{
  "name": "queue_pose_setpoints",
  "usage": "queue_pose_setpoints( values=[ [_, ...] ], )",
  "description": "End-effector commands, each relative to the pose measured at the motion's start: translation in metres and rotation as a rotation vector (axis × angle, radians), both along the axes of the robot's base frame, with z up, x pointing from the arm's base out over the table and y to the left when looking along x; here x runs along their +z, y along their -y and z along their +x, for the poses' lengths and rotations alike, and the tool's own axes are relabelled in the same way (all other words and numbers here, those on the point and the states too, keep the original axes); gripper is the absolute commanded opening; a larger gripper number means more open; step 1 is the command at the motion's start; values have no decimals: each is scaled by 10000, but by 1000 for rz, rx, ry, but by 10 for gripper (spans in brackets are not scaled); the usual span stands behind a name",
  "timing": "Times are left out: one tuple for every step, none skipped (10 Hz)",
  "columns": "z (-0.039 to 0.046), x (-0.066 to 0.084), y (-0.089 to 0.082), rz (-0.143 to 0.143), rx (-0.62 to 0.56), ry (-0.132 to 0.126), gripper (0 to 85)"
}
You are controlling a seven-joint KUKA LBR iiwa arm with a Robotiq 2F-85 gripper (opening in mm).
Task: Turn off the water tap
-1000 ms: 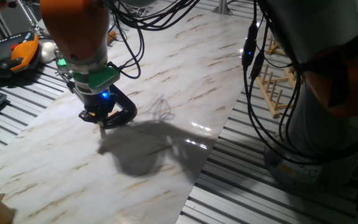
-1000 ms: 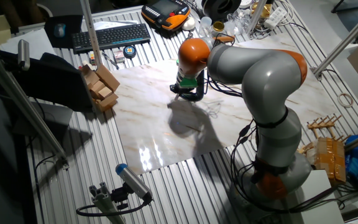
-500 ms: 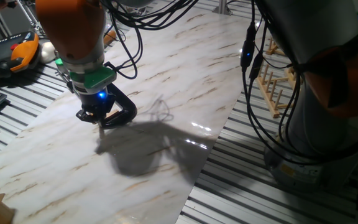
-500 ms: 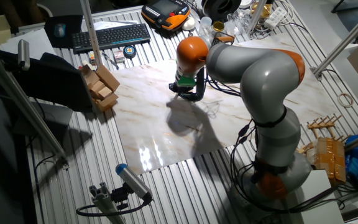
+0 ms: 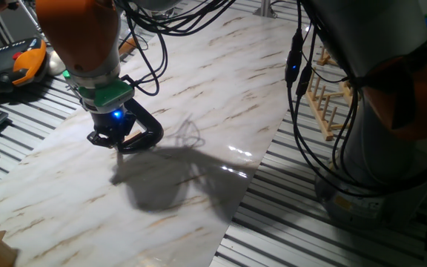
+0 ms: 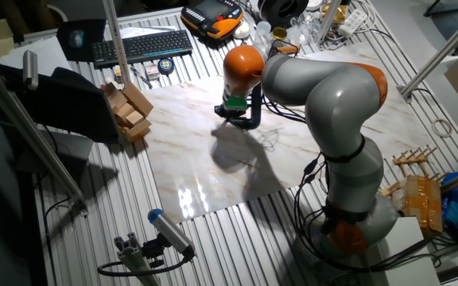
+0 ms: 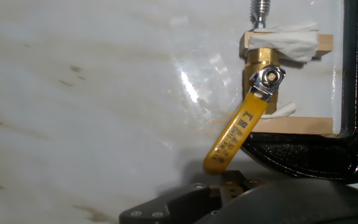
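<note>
— so, is anything moving down there?

— slowly. the gripper [image 5: 115, 138] is sliding across the marble board [image 5: 221, 89] toward the keyboard side; against a second ago it is sitting a little further over, and the black clamp [image 5: 150, 133] is staying put.

— and the water tap?

— it is sitting in the clamp's mouth, wedged between two wooden pads [image 7: 291, 124] with white tape round them, right under the hand. from the hand view the water tap [image 7: 263, 68] is showing its yellow lever [image 7: 238, 134] slanting down toward the fingers, neither in line with the brass body nor square across it.

— meaning it is being swept round?

— that is how i am reading it: part of the turn done, more to go. the lever's tip is lying just beside the dark finger hardware at the bottom edge.

— is the hand squeezing the lever or merely nudging it?

— nudging it at most.

— anything getting in the way?

— the clamp's frame is curving close beside the lever's path. the cables [image 5: 154, 44] are hanging over the wrist. the wooden rack [image 5: 325, 96], the keyboard [image 6: 141, 45] and the open cardboard box are all lying well apart.
</note>
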State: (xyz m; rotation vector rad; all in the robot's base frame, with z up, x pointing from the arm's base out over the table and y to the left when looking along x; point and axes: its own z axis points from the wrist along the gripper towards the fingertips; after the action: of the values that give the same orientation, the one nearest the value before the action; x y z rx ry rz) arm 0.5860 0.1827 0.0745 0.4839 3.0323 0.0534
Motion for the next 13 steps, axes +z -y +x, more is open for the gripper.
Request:
queue_pose_setpoints(
  values=[
    [4,-2,-5,0,-1,0,0],
    [10,0,-11,2,-4,2,0],
    [14,5,-11,1,-9,2,0],
    [20,10,-4,-4,-15,-1,0],
    [27,17,13,-8,-17,-4,0],
    [24,21,28,-10,-16,-6,0],
    [20,13,45,-10,-15,-6,0],
    [24,6,42,-8,-15,-6,0],
    [28,6,27,-7,-16,-6,0],
    [33,13,10,-6,-20,-6,0],
    [45,21,-10,-7,-24,-6,0],
    [55,19,-15,-7,-26,-5,0],
    [63,9,-17,-6,-26,-2,0]
  ],
)
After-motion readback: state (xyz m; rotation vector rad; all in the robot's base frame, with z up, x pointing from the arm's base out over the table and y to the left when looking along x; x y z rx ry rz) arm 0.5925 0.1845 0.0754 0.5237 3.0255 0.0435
